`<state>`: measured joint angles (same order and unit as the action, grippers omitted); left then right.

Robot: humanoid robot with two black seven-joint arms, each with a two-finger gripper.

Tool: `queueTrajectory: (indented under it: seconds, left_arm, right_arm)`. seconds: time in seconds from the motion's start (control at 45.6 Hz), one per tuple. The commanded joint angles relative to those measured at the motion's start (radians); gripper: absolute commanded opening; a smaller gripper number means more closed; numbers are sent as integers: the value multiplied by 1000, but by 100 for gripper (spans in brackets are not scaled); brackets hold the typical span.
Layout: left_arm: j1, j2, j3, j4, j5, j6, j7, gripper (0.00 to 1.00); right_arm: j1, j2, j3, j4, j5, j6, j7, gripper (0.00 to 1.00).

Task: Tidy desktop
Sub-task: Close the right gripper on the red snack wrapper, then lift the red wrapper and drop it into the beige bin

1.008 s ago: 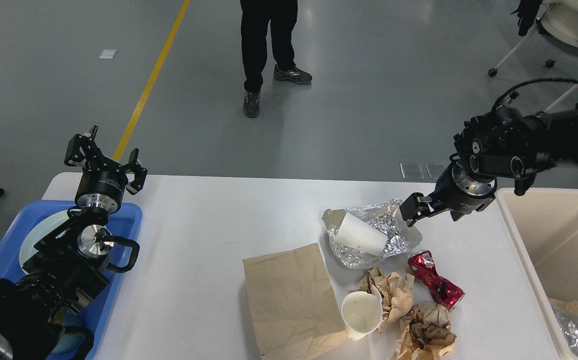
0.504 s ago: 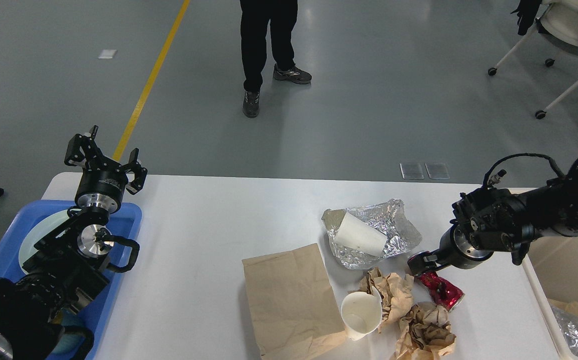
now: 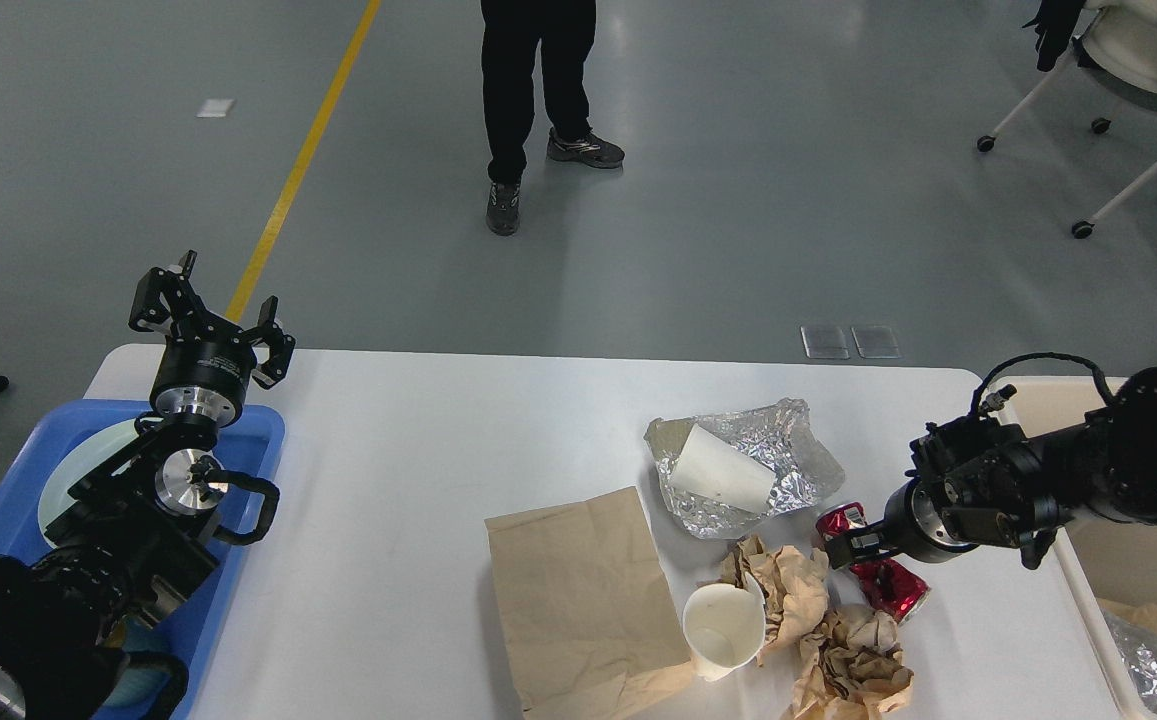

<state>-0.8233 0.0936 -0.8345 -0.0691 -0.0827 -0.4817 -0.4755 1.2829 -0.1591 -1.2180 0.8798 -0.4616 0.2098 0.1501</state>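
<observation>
The white desktop holds litter on its right half: a crushed red can, crumpled foil with a white paper cup lying on it, an upright paper cup, a flat brown paper bag and two wads of crumpled brown paper. My right gripper is low over the can's middle, its fingers at the can; their spread does not show. My left gripper is open and empty, raised above the blue tray.
A blue tray with a pale plate sits at the left edge under my left arm. A beige bin stands off the right edge, with foil and brown paper inside. A person stands beyond the table.
My right arm has dropped from above the foil and come toward me, down to the red can. The left arm and the litter have not moved.
</observation>
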Motion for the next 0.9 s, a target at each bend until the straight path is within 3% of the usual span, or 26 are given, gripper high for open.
queueTrajectory:
  seconds: [0.0, 0.088, 0.241, 0.307, 0.329, 0.373, 0.526, 0.877]
  left_arm:
    - [0, 0, 0, 0, 0, 0, 0, 96]
    - [0, 0, 0, 0, 0, 0, 0, 96]
    - [0, 0, 0, 0, -2, 0, 0, 96]
    - [0, 0, 0, 0, 0, 0, 0, 96]
    - [0, 0, 0, 0, 0, 0, 0, 96]
    - [1, 0, 0, 0, -2, 0, 0, 96]
    - [0, 0, 0, 0, 0, 0, 0, 96]
    - [0, 0, 0, 0, 0, 0, 0, 96]
  right_arm:
    - [-17, 3, 2, -15, 0, -32, 2, 75]
    - [-24, 3, 0, -18, 0, -36, 2, 63]
    - [-37, 3, 0, -18, 0, -40, 0, 57]
    - [-40, 3, 0, -22, 3, -41, 0, 46]
    - [-40, 0, 0, -24, 3, -41, 0, 30]
    - [-42, -3, 0, -25, 3, -41, 0, 19]
    - [-40, -5, -3, -25, 3, -41, 0, 0]
    - [-14, -7, -72, -18, 1, -40, 2, 0]
